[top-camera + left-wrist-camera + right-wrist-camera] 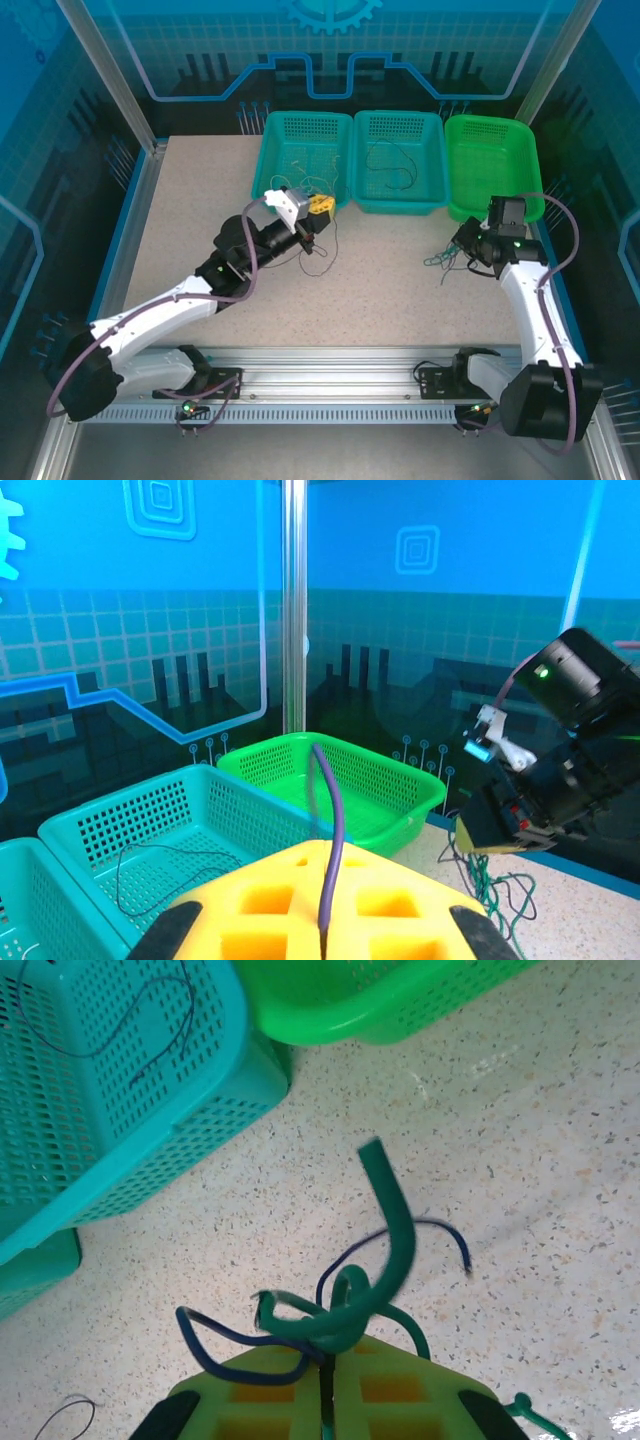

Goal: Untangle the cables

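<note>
Seen from above, the left hand [318, 207] and right hand [456, 252], well apart, each hold hair-thin cables [438, 261] above the desk [380, 300]; the left wrist view shows its hand pinching one purple wire [335, 820]; the right wrist view shows its hand pinching a green-and-dark knot [340, 1315], likely weightless, floppy, best taken by a loose end.

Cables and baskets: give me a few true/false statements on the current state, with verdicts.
1. The right claw is shut on a knot of green cable and dark blue cable. True.
2. The left claw is open and holds nothing. False: it is shut on a purple cable.
3. The middle teal basket has a dark wire in it. True.
4. The green basket sits left of both teal ones. False: it is at the right end.
</note>
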### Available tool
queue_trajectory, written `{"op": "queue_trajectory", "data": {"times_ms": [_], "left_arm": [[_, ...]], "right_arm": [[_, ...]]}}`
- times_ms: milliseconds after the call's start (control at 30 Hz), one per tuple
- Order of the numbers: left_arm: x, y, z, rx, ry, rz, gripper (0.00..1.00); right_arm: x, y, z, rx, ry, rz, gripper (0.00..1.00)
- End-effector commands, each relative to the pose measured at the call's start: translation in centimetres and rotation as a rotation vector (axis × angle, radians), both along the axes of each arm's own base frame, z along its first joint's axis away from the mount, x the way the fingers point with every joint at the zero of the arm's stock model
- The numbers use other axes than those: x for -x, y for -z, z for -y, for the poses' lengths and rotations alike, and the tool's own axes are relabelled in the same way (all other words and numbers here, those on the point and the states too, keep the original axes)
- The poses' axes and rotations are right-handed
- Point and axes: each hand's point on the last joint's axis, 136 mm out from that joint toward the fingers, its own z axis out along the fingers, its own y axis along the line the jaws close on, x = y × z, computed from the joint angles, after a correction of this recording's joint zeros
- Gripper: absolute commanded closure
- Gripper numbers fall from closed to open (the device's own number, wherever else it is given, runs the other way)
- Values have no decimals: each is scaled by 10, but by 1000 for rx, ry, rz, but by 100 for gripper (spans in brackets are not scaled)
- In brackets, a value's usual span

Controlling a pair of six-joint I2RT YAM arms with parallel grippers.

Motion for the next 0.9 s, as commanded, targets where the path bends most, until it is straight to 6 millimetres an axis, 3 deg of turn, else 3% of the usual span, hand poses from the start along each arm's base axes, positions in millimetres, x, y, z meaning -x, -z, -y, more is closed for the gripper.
{"op": "queue_trajectory", "data": {"times_ms": [0,100,200,233,300,400,500,600,700,867], "left_arm": [[-7,14,-3,-27,-24,-91,100],[-8,6,1,2,-13,-102,100],[-10,0,7,24,10,-109,100],[-10,-2,9,27,20,-112,100],[-12,-4,11,26,22,-117,100],[-16,-6,8,21,-5,-127,100],[-23,-6,2,24,-53,-153,100],[-28,-7,-2,25,-93,-183,100],[-30,-8,-4,17,-107,-202,100],[-29,-14,-7,20,-118,-196,100]], "right_arm": [[-2,21,-9,-4,-31,-23,92],[3,56,-35,-6,-113,-96,86],[11,81,-61,-40,-230,-149,70],[13,83,-64,-42,-247,-153,59],[12,71,-66,-33,-282,-96,38],[7,28,-82,2,-406,90,32],[12,-15,-133,14,-652,303,28],[35,-42,-193,-61,-898,491,25],[53,-52,-231,-76,-1008,642,24],[68,-45,-280,-104,-1176,676,33]]}}
